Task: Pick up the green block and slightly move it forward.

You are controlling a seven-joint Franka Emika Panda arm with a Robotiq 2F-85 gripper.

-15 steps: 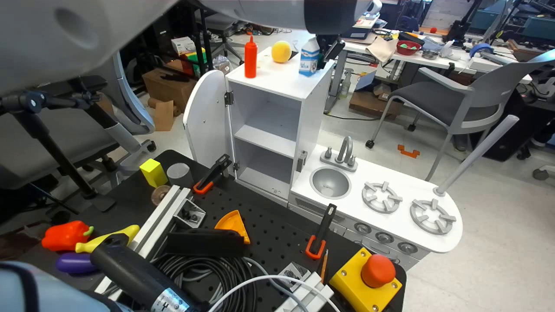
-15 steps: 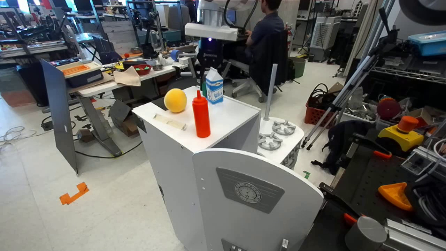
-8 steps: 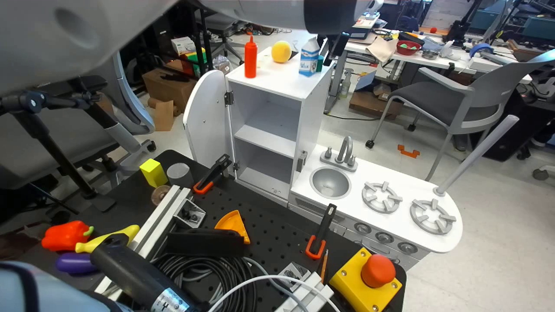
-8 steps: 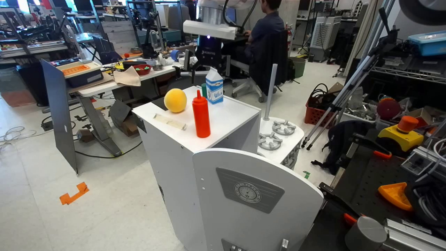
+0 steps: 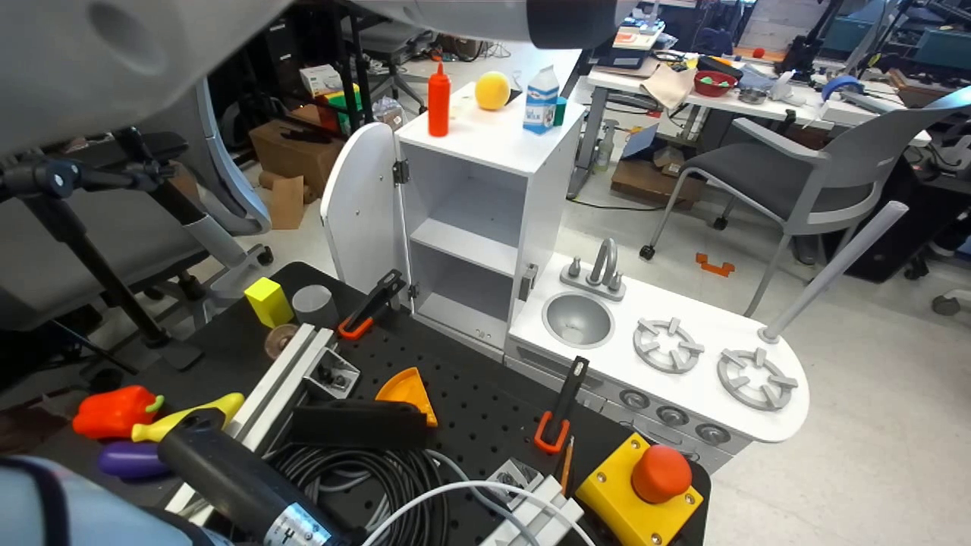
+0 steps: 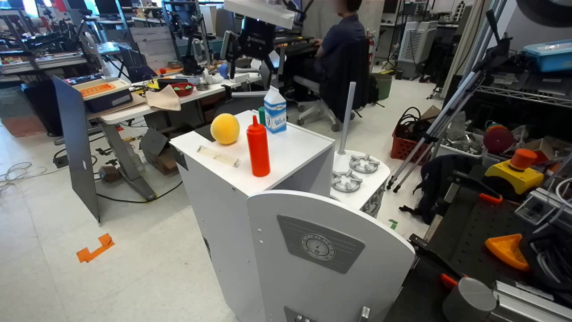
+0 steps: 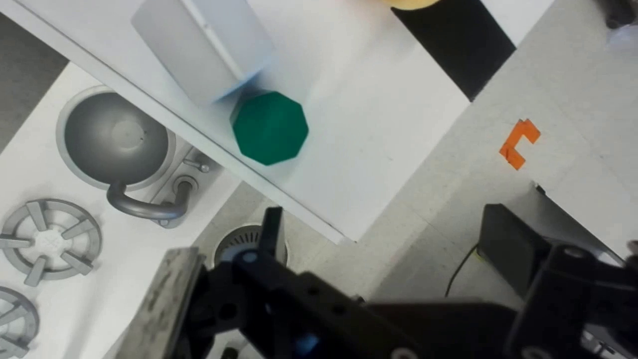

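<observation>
Spread claw (image 7: 383,218) hangs clear of green block (image 7: 270,128)

The white worktop (image 6: 295,147) lies lower than the spread jaws and carries 4 objects. Nearest the jaws stands the green block (image 7: 270,128), with the milk carton (image 6: 275,114) just beside it. Farther from the jaws rests the yellow ball (image 6: 225,129), near a black patch (image 7: 456,42); farthest stands the red squeeze bottle (image 6: 258,151). A beige strip (image 6: 217,155) lies flat near the ball and bottle, well apart from the jaws.
</observation>
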